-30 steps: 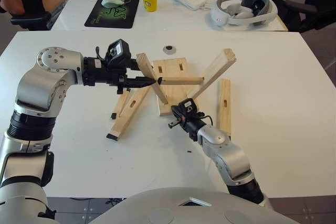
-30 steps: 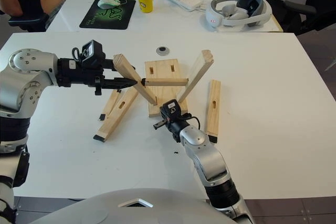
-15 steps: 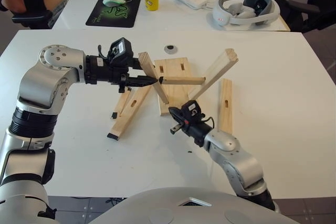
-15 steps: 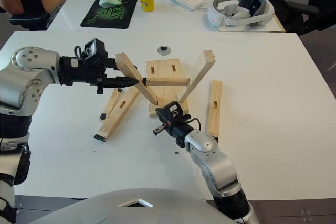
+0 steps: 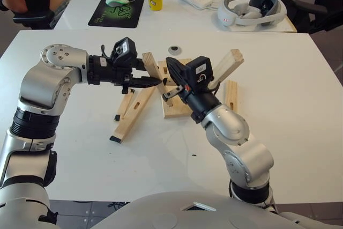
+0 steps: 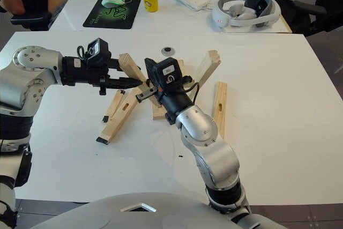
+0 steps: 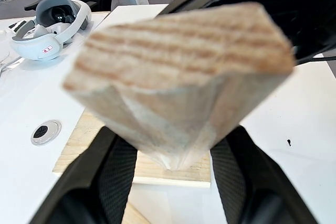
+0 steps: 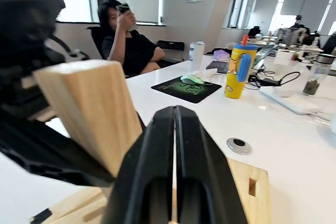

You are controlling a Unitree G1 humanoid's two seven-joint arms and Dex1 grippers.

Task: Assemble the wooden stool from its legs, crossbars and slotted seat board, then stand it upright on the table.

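The left gripper (image 5: 152, 81) is clamped on the tilted leg (image 5: 151, 71). The left wrist view shows the leg's cut end (image 7: 178, 77) wedged between the black fingers (image 7: 118, 174). It seems to hold this leg propped at an angle above the seat board (image 5: 172, 110), steadying the half-built frame so the other arm can work on the joint. The right gripper (image 5: 170, 65) has its fingers pressed together with nothing between them, as the right wrist view shows (image 8: 175, 145). It points up towards the held leg's upper end, probably to push or tap a part home rather than grasp it.

The seat board lies flat on the white table (image 5: 300, 105), slots facing up. A second leg (image 5: 227, 65) leans up from its right side. One slotted leg (image 5: 132, 115) lies on the table to the left of the board and another (image 5: 230, 94) to the right, both waiting to be fitted, so assembly looks less than half done.

A second ago the right arm was low at the board's near edge, its gripper close to the table. It has since swung up and forward over the board, between the two raised legs, and now covers the crossbar that spanned them. The left arm, the legs and the board have stayed put.
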